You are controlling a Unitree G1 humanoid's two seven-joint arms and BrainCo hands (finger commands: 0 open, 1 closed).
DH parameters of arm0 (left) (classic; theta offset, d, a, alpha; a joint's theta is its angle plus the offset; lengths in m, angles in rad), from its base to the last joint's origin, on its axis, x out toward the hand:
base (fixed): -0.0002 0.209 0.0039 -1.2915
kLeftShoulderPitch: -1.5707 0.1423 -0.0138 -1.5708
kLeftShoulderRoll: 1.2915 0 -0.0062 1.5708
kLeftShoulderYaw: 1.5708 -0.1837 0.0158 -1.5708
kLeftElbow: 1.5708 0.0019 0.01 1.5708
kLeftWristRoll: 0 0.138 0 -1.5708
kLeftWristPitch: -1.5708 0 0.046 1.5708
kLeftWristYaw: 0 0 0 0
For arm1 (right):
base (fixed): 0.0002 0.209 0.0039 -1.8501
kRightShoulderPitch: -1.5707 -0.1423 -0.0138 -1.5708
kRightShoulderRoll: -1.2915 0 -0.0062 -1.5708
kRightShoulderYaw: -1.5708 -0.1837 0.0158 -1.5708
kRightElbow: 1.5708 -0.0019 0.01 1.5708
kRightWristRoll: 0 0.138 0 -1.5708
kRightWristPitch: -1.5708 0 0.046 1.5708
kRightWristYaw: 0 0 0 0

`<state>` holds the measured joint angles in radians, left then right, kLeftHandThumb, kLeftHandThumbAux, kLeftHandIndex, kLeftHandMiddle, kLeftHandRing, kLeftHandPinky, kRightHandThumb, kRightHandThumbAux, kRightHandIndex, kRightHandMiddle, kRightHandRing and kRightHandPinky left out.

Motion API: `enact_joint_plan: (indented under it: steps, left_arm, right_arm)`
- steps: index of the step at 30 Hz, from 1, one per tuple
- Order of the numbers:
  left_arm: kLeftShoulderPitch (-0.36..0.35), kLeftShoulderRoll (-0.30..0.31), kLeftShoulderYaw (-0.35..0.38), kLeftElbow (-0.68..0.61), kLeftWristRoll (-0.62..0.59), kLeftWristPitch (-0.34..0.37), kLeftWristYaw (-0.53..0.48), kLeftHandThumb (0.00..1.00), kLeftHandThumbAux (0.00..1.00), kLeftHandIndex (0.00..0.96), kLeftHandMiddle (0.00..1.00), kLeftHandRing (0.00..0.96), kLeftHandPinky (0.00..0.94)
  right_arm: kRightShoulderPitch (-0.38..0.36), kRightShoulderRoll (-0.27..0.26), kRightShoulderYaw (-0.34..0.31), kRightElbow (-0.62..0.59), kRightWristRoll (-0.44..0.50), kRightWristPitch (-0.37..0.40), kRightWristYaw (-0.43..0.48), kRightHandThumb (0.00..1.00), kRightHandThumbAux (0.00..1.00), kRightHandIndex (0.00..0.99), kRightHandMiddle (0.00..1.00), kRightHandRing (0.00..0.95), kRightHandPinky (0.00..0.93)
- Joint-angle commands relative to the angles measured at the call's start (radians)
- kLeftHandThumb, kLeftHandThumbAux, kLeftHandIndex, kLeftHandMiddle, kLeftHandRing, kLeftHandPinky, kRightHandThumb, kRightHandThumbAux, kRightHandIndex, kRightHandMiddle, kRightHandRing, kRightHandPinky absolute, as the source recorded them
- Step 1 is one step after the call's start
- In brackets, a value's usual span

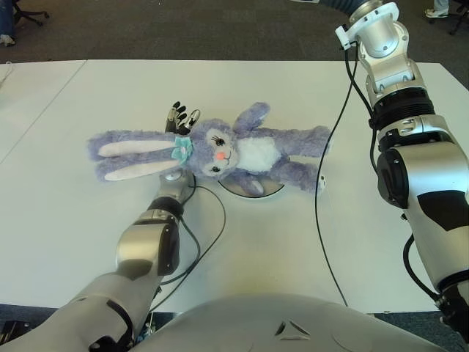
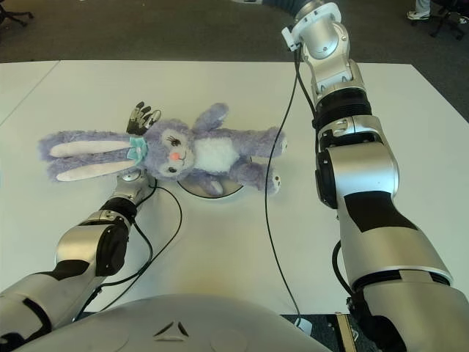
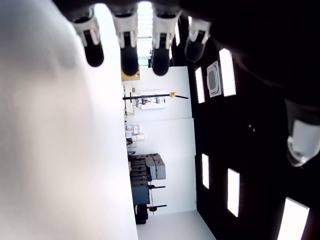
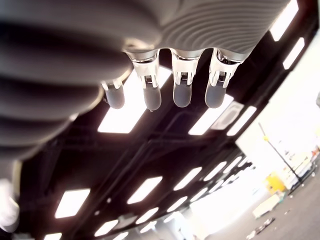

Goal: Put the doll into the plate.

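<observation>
While the white counter (image 1: pixel 88 220) spread wide before me, the doll (image 1: pixel 220 150) lay across it with its long axis running left to right, ears toward my left, legs toward my right. Its body covered most of the plate (image 1: pixel 253 189), whose rim showed just under its belly. My left hand (image 1: pixel 181 117) sat under the head, palm facing right, fingers loose and gripping nothing. My right hand was raised out of sight, fingers straight and empty.
</observation>
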<state>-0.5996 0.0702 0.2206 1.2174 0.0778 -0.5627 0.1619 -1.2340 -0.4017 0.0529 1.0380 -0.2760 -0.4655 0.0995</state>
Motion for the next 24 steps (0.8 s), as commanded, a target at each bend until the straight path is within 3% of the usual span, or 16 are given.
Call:
enact_joint_plan:
  steps: [1,12,24]
  left_arm:
    - [0.222,-0.074,0.005,0.143,-0.008,0.137,-0.023,0.000,0.471,0.082,0.144,0.129,0.113]
    - [0.221,-0.073,0.012,0.143,-0.014,0.130,-0.035,0.000,0.472,0.079,0.141,0.125,0.108]
    - [0.216,-0.070,0.016,0.143,-0.015,0.133,-0.037,0.000,0.479,0.087,0.145,0.132,0.113]
  right_arm:
    - [-0.017,-0.032,-0.065,0.089,0.079,0.042,0.038,0.030,0.591,0.000,0.000,0.000,0.000]
    - [0.010,-0.102,-0.152,0.185,0.156,0.026,0.100,0.002,0.605,0.000,0.000,0.000,0.000]
    - [0.064,-0.106,-0.264,0.241,0.259,0.025,0.138,0.000,0.640,0.000,0.000,0.000,0.000]
